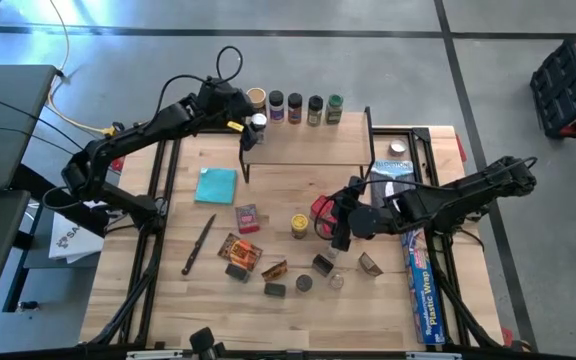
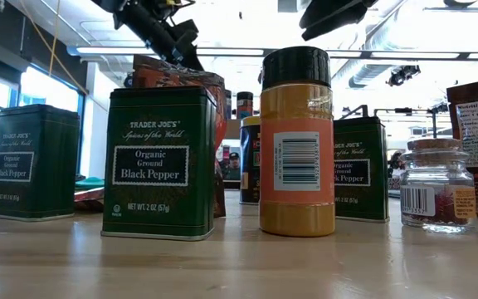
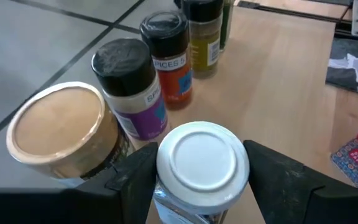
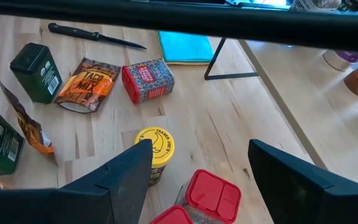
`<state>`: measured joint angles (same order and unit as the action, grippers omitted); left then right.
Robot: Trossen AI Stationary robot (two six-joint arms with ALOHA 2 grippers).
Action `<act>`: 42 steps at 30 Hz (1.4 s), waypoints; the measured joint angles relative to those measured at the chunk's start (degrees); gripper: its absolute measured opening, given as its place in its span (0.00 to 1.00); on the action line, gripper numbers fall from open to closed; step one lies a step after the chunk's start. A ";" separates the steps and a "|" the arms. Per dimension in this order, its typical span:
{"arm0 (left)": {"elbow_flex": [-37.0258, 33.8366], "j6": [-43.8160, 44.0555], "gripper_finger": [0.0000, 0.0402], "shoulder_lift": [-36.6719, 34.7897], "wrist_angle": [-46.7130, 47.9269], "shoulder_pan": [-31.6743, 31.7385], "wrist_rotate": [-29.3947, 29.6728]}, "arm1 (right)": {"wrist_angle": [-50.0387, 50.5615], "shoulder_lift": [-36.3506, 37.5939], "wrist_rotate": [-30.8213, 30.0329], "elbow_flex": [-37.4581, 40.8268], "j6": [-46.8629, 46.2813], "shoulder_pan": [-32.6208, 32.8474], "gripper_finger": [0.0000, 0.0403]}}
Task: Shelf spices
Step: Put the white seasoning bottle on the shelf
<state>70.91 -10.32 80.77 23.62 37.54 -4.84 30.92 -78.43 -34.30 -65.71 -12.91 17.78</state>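
The shelf (image 1: 308, 145) stands at the table's far side with a row of jars (image 1: 295, 107) along its far edge, a tan-lidded one (image 3: 58, 127) at the left end. My left gripper (image 1: 255, 125) is at the shelf's left end, shut on a white-lidded jar (image 3: 202, 163). My right gripper (image 4: 207, 177) hovers open at mid-table, its fingers well above a red-lidded jar (image 4: 211, 194), beside a yellow-lidded jar (image 4: 155, 148). More tins, packets and jars lie on the near half of the table (image 1: 268, 270); the low view shows green pepper tins (image 2: 160, 162) and an orange jar (image 2: 296, 141). My left gripper pinches the white-lidded jar between its two fingers (image 3: 132, 180), just below the lid's rim (image 3: 166, 186), on opposite sides. The jar is upright, lid toward the wrist camera. Its base is hidden under the lid, so I cannot tell whether it stands on the shelf.
A teal cloth (image 1: 216, 185) and a black knife (image 1: 198, 245) lie on the table's left part. A long blue plastic-wrap box (image 1: 418, 270) lies along the right edge. A red box (image 4: 148, 81) and a taco-mix packet (image 4: 87, 84) sit near mid-table. Shelf's black leg (image 4: 219, 59).
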 joint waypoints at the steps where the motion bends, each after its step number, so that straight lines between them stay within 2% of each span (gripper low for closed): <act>1: 0.00 -0.35 0.58 0.00 -0.09 0.00 0.05 | 0.00 0.00 0.00 0.00 -0.02 0.00 0.65; 8: 0.04 -2.36 0.61 -0.04 -0.02 0.02 0.22 | 0.10 0.00 0.00 0.00 -0.08 0.00 0.65; 13: 0.04 -2.84 0.62 -0.04 -0.02 0.00 3.21 | 0.11 0.00 0.00 0.00 -0.11 -0.01 0.65; 20: 0.04 -3.41 0.57 -0.04 0.05 0.00 6.84 | 0.11 0.00 0.00 0.00 -0.11 -0.06 0.65; 28: 0.04 -2.39 0.54 -0.44 0.43 -0.19 7.30 | 0.11 0.00 0.00 0.00 -0.11 -0.06 0.65; 37: 0.02 -2.78 0.57 -6.66 0.55 -0.20 8.20 | 0.10 0.00 0.47 0.00 -0.10 -0.06 0.65; 42: 0.02 -1.90 0.57 -11.88 1.75 -1.46 9.76 | -1.48 0.00 6.99 0.00 1.90 -0.15 0.65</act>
<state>70.94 -12.22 68.89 25.36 36.08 4.92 29.43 -78.43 -27.32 -65.71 -11.01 17.63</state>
